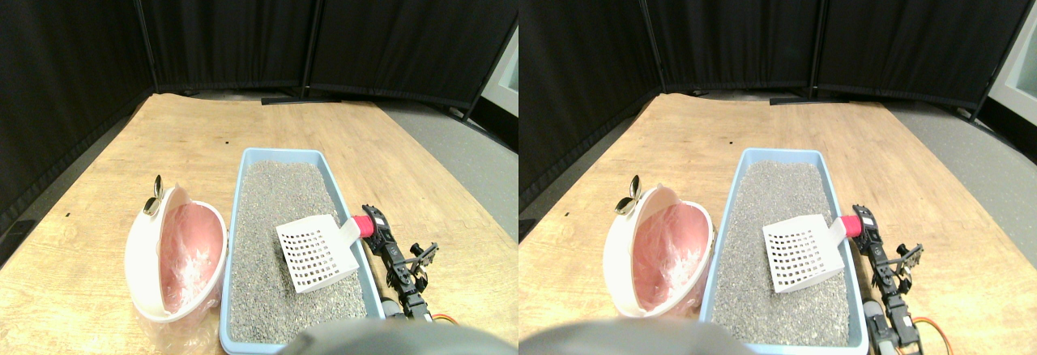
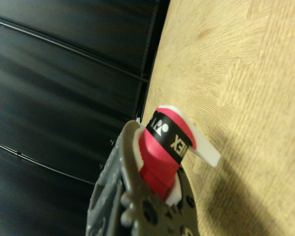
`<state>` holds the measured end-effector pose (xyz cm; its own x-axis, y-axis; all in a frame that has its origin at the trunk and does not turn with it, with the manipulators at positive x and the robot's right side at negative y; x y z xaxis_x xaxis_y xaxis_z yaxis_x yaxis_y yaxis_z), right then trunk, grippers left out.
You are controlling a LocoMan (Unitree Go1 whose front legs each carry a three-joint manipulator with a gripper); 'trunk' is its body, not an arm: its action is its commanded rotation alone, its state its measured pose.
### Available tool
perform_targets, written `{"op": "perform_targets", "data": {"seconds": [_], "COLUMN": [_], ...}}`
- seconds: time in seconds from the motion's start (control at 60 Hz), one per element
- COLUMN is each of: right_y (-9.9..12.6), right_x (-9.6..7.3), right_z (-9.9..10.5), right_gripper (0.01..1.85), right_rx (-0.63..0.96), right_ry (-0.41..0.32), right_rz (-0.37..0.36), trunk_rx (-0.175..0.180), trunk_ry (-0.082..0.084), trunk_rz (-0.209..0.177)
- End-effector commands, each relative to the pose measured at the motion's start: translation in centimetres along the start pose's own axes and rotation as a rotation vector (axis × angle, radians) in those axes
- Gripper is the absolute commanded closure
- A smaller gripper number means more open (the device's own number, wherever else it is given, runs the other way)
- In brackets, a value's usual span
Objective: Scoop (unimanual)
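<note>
Your white slotted scoop [image 1: 317, 251] lay flat on the grey litter [image 1: 279, 209] in the right part of the blue tray [image 1: 235, 233], low in the frame's centre, its red-wrapped handle [image 1: 363, 225] angled up and right over the tray's right rim. Your wrist camera showed that handle [image 2: 162, 152] wedged between the dark jaws, so the right pincer [image 1: 374, 224] was clamped on it at the scoop's upper-right end. Only the forward camera showed you the tray, the litter, and the pink-lined white bin [image 1: 174, 254] tilted just left of the tray on the wooden table [image 1: 202, 128].

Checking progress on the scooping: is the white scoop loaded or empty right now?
Empty, as far as shows: the scoop has its slotted white face bare, no clumps on it, over the grey litter in the blue tray.
</note>
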<state>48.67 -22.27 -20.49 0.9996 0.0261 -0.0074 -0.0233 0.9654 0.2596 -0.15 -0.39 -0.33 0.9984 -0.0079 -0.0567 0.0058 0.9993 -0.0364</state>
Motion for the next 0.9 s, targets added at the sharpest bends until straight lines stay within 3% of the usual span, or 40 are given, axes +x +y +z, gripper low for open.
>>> {"op": "perform_targets", "data": {"seconds": [0.017,0.317,0.433,0.65,0.767,0.85,0.9], "right_y": [0.0,0.5,0.4,0.3,0.4,0.8,0.9], "right_x": [-0.5,-1.6,-1.4,-1.0,-0.2,0.1,0.5], "right_z": [1.8,8.2,9.5,11.9,13.5,14.3,14.5], "right_gripper": [1.80,1.80,1.80,1.78,1.80,1.80,1.80], "right_rx": [-0.096,-0.194,-0.237,-0.297,-0.372,-0.431,-0.477], "right_ry": [-0.102,-0.196,-0.218,-0.250,-0.251,-0.231,-0.233], "right_rz": [0.067,0.142,0.168,0.132,0.222,0.191,0.228], "trunk_rx": [-0.026,-0.051,-0.059,-0.073,-0.089,-0.100,-0.111], "trunk_ry": [0.002,0.005,0.005,0.007,0.011,0.012,0.015], "trunk_rz": [0.007,0.018,0.022,0.036,0.048,0.059,0.066]}}
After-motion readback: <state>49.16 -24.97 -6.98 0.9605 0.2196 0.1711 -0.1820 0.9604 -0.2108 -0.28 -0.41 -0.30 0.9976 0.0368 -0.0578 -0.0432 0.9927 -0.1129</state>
